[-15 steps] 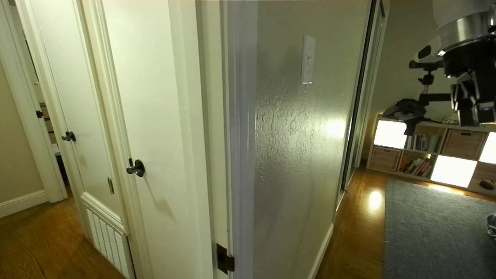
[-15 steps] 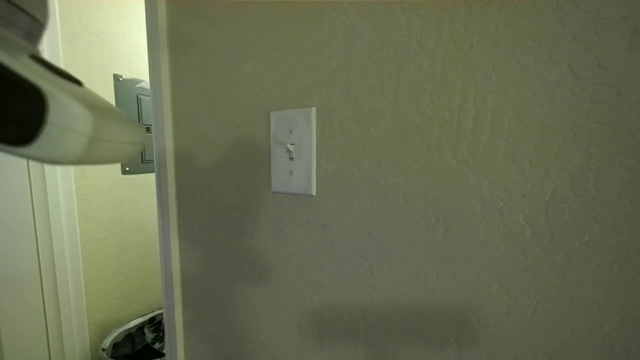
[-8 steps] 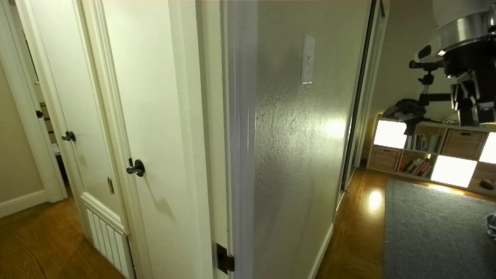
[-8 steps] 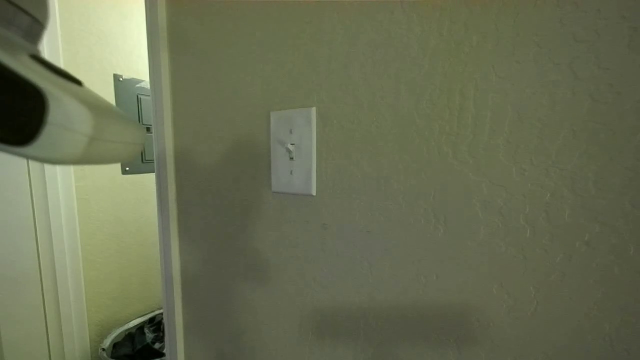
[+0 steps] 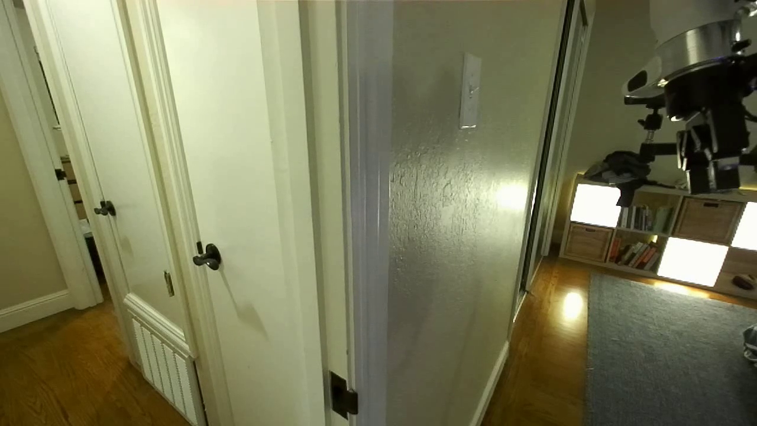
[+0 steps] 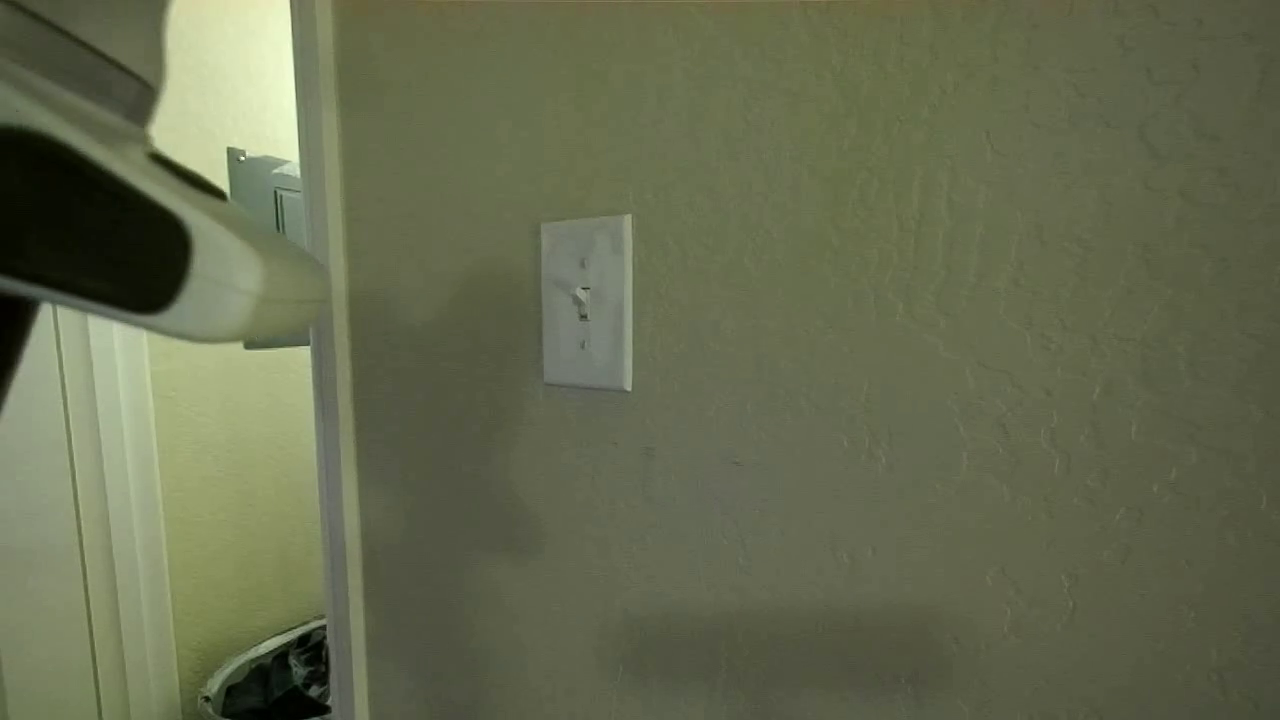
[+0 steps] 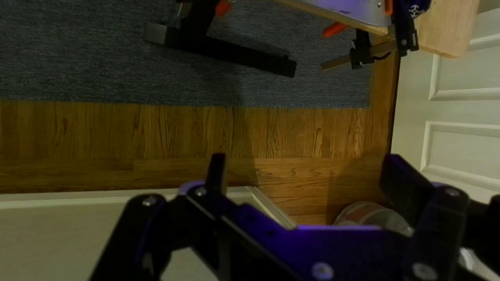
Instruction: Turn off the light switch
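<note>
The light switch (image 6: 600,305), a pale upright plate (its little toggle (image 6: 581,298) poking out), sits just left of centre in an exterior view, with the arm (image 6: 205,225) at upper left. In the wrist view the gripper (image 7: 304,158) spans the lower half, fingers spread wide and holding nothing, wooden floor (image 7: 187,128) beyond.

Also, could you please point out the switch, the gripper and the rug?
Switch (image 6: 582,301), in an exterior view: on its toggle, mid-plate.
Gripper (image 7: 305,157), in the wrist view: midway between its spread fingertips.
Rug (image 5: 659,349), in an exterior view: its visible middle.
</note>
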{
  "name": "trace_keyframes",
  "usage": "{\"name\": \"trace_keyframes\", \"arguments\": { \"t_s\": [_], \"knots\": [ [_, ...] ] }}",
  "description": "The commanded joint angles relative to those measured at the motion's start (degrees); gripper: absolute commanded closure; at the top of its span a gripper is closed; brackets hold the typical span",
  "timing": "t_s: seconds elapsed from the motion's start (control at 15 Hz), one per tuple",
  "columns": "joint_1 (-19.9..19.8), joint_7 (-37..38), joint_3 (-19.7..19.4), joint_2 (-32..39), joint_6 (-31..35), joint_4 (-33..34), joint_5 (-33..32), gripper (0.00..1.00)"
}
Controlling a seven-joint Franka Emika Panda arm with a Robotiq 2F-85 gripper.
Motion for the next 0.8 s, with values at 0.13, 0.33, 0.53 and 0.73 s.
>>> {"name": "trace_keyframes", "arguments": {
  "t_s": [0.13, 0.33, 0.53, 0.73],
  "knots": [
    [-0.21, 3.3, 4.59, 7.75, 5.93, 6.73, 4.63, 0.0],
    [-0.23, 8.09, 7.31, 10.87, 11.11, 9.85, 4.68, 0.0],
    [-0.3, 14.39, 9.34, 12.13, 16.49, 11.28, 4.84, 0.0],
    [-0.61, 13.23, 10.02, 12.38, 15.76, 11.41, 3.99, 0.0]
  ]
}}
